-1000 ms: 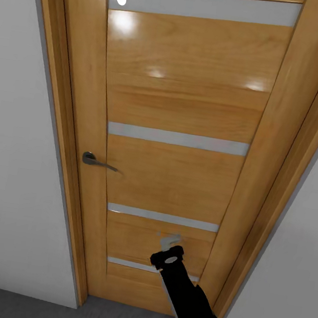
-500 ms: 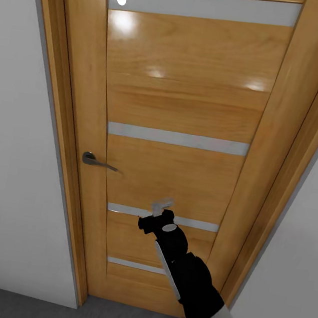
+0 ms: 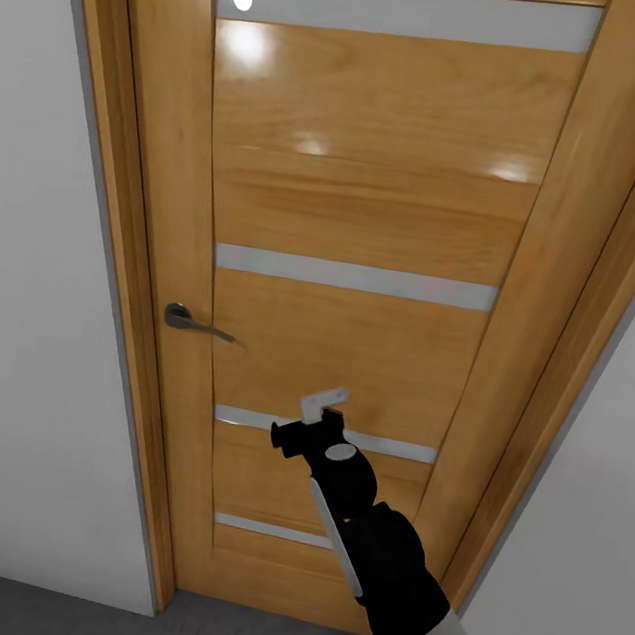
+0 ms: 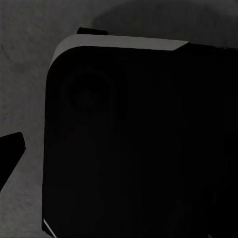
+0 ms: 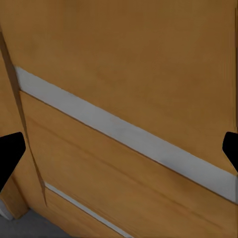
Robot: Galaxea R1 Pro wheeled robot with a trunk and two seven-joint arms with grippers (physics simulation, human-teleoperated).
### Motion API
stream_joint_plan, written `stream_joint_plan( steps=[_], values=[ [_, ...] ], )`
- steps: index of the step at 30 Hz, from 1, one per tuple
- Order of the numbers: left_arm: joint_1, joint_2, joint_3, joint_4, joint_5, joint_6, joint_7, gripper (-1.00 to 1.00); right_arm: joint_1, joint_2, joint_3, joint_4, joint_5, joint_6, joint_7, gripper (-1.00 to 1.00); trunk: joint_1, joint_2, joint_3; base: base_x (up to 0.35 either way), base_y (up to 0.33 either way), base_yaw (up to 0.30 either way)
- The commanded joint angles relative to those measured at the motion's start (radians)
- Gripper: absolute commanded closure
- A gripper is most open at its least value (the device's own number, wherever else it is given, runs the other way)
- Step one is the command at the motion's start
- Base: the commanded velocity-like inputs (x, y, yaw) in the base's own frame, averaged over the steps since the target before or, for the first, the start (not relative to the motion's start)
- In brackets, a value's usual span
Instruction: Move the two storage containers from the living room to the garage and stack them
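Note:
The two storage containers are out of view. I face a closed wood-panelled door (image 3: 362, 213) with pale horizontal strips. My right gripper (image 3: 324, 399) is raised in front of the door's lower half, close to a pale strip, to the right of and below the grey lever handle (image 3: 191, 321). In the right wrist view the right gripper (image 5: 119, 148) is open with nothing between its fingers, the door panel just ahead. My left gripper (image 4: 119, 151) hangs over a dark part of my own body (image 4: 139, 139). One finger (image 4: 10, 153) shows spread far to the side.
White walls stand to the left (image 3: 25, 317) and right (image 3: 577, 556) of the door frame. A strip of dark grey floor (image 3: 34, 611) runs along the door's foot. The door is shut.
My right arm has risen and swung left across the door, from its lowest panel to the strip above. The last half second brought only a small shift. The camera has not moved.

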State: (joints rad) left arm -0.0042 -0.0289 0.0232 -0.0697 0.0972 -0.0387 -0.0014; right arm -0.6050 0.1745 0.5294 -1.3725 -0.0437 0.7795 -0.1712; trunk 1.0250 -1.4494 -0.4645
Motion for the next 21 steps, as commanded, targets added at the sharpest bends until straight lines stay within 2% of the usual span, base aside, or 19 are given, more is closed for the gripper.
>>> stream_joint_plan(
  steps=[1, 12, 14, 17, 20, 21],
  values=[
    [0.000, 0.000, 0.001, 0.000, 0.010, -0.003, 0.000, -1.00, -0.001, 0.000, 0.001, -0.001, -0.004, -0.006, -0.009, -1.00, 0.000, -0.001, -0.001, 0.000, 0.000, 0.000],
    [0.000, 0.000, 0.001, -0.001, 0.011, -0.003, 0.000, -1.00, -0.001, 0.000, 0.000, 0.023, 0.005, -0.048, -0.022, -1.00, 0.000, -0.001, -0.001, 0.000, 0.000, 0.000],
    [0.000, 0.000, 0.001, -0.001, 0.011, -0.003, 0.000, -1.00, -0.001, 0.000, -0.002, 0.051, 0.008, -0.121, -0.026, -1.00, 0.000, -0.001, -0.001, 0.000, 0.000, 0.000],
    [0.000, 0.000, 0.001, -0.001, 0.012, -0.003, 0.000, -1.00, -0.001, 0.000, -0.003, 0.153, 0.011, -0.294, -0.031, -1.00, 0.000, -0.001, -0.001, 0.000, 0.000, 0.000],
    [0.000, 0.000, 0.001, -0.001, 0.012, -0.003, 0.000, -1.00, -0.002, 0.000, -0.002, 0.257, 0.017, -0.393, -0.035, -1.00, 0.000, -0.001, -0.001, 0.000, 0.000, 0.000],
    [0.000, 0.000, 0.001, -0.001, 0.012, -0.003, 0.000, -1.00, -0.002, 0.000, -0.002, 0.269, 0.018, -0.406, -0.036, -1.00, 0.000, -0.001, -0.001, 0.000, 0.000, 0.000]
  ],
)
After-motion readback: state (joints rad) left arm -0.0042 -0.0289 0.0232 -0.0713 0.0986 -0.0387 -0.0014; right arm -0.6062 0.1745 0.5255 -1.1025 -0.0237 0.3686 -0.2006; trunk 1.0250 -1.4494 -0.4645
